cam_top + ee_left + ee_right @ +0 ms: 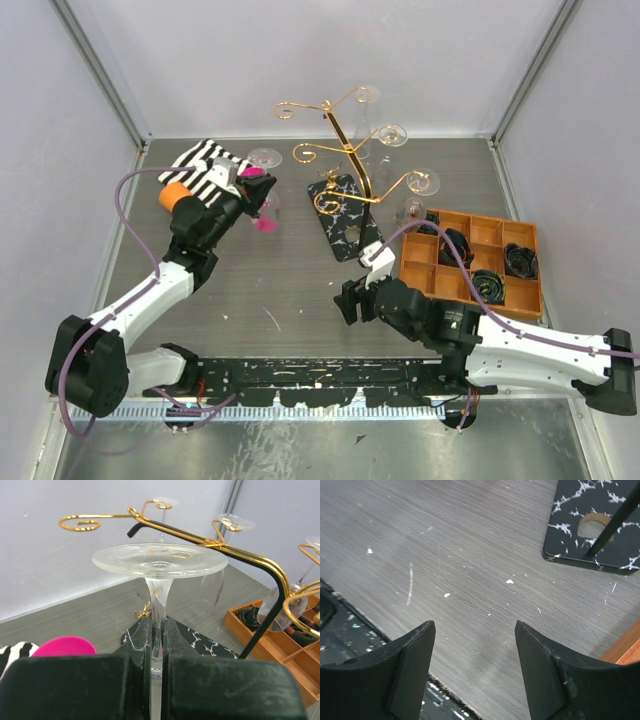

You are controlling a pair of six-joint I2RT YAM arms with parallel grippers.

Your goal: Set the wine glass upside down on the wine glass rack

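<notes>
A clear wine glass point(160, 560) is upside down in the left wrist view, its round foot on top. My left gripper point(159, 625) is shut on its stem. From above, the left gripper point(258, 195) and the glass point(265, 158) hang at the back left, to the left of the wine glass rack point(350, 150) and apart from it. The rack's gold arms point(200, 540) curl out above a black marbled base point(345, 215). Other glasses point(393, 133) hang from it. My right gripper point(475, 625) is open over bare table, near the base point(570, 510).
An orange compartment tray point(470, 265) holding dark coiled items sits right of the rack. A zebra-striped cloth point(205, 165) lies at the back left, with something pink point(62, 645) below the held glass. Grey walls close in the table on three sides.
</notes>
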